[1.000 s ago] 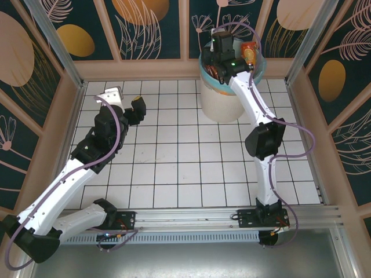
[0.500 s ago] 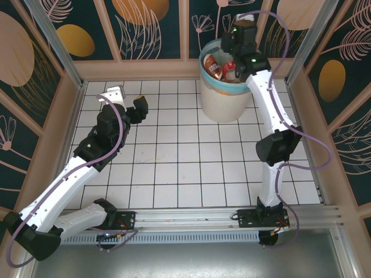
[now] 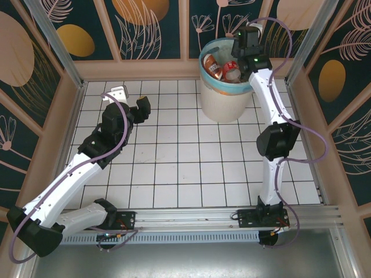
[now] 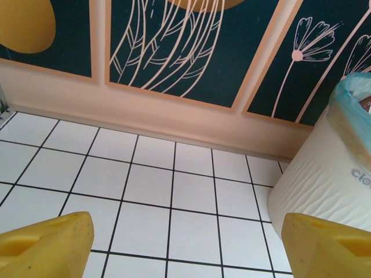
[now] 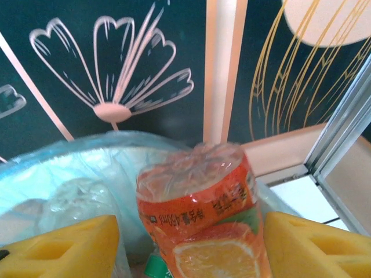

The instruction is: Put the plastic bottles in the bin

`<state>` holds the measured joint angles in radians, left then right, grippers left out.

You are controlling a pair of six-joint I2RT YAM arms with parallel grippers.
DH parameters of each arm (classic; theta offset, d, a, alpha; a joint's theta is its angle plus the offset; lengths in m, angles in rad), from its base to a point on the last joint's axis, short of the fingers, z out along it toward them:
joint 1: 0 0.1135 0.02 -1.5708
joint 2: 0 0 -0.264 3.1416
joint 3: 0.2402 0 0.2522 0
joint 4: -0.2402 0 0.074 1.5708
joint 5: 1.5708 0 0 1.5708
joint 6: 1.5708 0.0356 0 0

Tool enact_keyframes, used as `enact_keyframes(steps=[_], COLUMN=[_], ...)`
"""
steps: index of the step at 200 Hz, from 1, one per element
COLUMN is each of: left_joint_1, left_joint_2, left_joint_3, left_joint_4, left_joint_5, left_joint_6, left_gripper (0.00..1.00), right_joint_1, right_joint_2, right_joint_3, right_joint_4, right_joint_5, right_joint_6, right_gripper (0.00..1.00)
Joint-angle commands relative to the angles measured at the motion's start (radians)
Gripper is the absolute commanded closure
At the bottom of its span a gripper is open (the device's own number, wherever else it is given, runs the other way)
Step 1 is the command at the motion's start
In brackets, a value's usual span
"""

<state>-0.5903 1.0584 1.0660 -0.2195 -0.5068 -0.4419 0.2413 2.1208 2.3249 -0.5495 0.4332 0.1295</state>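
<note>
The right hand [image 5: 188, 249] has opened, swinging to the bin's [image 3: 223, 104] far-right rim.

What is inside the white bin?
The bin holds a light blue bag and several plastic bottles, with one orange-labelled bottle on top. Anything deeper is covered by them.

Bin [image 4: 313, 174] wall: grey printed letters "cle", cut off at the frame edge. Bottle [image 5: 200, 214] in the bin: orange label with black print, seemingly upside down, too blurred to read.
</note>
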Motion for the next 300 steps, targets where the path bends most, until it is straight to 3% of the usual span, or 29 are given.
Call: enact_keyframes(steps=[1,22,43,72,102,126,154,184,209,234,268,281,300], left_joint_1=[-0.002,-0.003,-0.003,-0.002,-0.002,0.001,0.064,0.222,0.309,0.406,0.512,0.54,0.567], left_joint_2=[-0.006,-0.009,-0.009,-0.006,-0.006,-0.018,-0.02,-0.012,0.048,0.163,0.328,0.367,0.413], left_joint_3=[0.023,0.02,0.02,0.015,-0.056,-0.192,-0.382,-0.559,-0.69,-0.75,-0.82,-0.858,-0.853], left_joint_4=[0.008,0.009,0.018,0.052,0.164,0.339,0.575,0.758,0.96,1.102,1.363,1.481,1.498], left_joint_5=[-0.014,-0.012,-0.018,-0.072,-0.211,-0.378,-0.494,-0.414,-0.281,-0.081,0.243,0.278,0.279], left_joint_6=[-0.011,-0.015,-0.013,0.026,0.083,0.159,0.241,0.23,0.309,0.347,0.387,0.376,0.342], left_gripper=[0.15,0.15,0.15,0.14,0.06,0.02,0.02,0.02,0.02,0.02,0.02,0.02,0.02], right_joint_1=[-0.019,-0.016,-0.007,0.006,0.032,0.063,0.073,0.064,0.005,-0.086,-0.168,-0.181,-0.21], right_joint_2=[0.01,-0.009,-0.057,-0.146,-0.301,-0.538,-0.913,-1.234,-1.328,-1.28,-1.089,-0.999,-0.897], right_joint_3=[-0.016,-0.05,-0.1,-0.132,-0.24,-0.525,-1.079,-1.566,-1.895,-2.104,-2.334,-2.371,-2.371], right_joint_4=[-0.016,0.021,0.065,0.08,0.117,0.237,0.53,0.758,1.014,1.225,1.711,1.877,2.013], right_joint_5=[-0.071,-0.199,-0.236,-0.185,-0.099,-0.063,-0.01,0.167,0.165,0.058,-0.115,-0.136,-0.226], right_joint_6=[0.057,0.042,0.033,0.031,0.026,0.032,0.025,-0.051,-0.187,-0.175,-0.127,-0.132,-0.148], right_gripper=[0.34,0.37,0.39,0.37,0.28,0.27,0.26,0.21,0.18,0.18,0.17,0.17,0.16])
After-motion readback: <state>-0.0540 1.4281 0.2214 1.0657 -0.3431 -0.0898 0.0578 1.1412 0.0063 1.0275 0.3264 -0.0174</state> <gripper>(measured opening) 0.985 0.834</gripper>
